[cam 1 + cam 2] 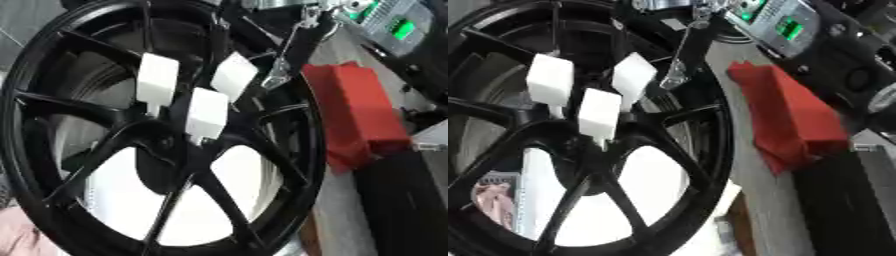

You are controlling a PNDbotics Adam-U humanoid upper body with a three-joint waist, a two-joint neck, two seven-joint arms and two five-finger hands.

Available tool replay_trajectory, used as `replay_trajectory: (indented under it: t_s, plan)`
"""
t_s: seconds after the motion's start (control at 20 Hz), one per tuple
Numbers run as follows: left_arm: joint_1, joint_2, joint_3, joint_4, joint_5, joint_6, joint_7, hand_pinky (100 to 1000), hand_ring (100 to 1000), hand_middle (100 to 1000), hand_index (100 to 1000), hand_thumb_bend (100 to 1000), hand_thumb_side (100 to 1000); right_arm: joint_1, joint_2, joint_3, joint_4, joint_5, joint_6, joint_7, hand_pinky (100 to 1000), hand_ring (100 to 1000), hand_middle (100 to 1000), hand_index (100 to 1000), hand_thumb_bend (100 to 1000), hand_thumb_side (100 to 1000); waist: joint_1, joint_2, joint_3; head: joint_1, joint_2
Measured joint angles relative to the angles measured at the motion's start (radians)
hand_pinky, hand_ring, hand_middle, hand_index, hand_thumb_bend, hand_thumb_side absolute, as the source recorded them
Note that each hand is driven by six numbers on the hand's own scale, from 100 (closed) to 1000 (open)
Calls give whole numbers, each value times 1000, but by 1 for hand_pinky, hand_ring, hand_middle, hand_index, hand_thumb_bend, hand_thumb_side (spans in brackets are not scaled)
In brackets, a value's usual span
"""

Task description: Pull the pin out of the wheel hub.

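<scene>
A large black spoked wheel hub (52, 165) fills the left and middle of both views, lying flat. Three white block-shaped pin heads stick out near its centre: one on the left (157, 80), one lower in the middle (207, 112) and one upper right (234, 76). My right hand (280, 65) comes down from the top. Its black fingers with silver tips show, hanging just right of the upper right pin, by the rim. It holds none of the pins. My left hand is out of sight.
A red block-like thing (785, 110) lies on the grey surface right of the wheel. My grey right arm with green lit displays (785, 25) shows at the top right. Dark equipment fills the right edge. Something pinkish (496, 200) shows through the lower left spokes.
</scene>
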Motion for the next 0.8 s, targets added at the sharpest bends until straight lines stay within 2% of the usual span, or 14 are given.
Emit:
replay_trajectory:
  t_s: [0.35,0.8]
  plan:
    - [0,0,0,0,0,0,0,908,477,581,759,100,760,1,0,1,0,-10,15,-4,827,686,457,576,370,100,0,2,0,0,-7]
    - [-1,0,0,0,0,1,-1,907,476,581,759,100,758,3,0,6,-2,-69,38,7,820,662,424,542,359,100,0,2,-1,0,-7]
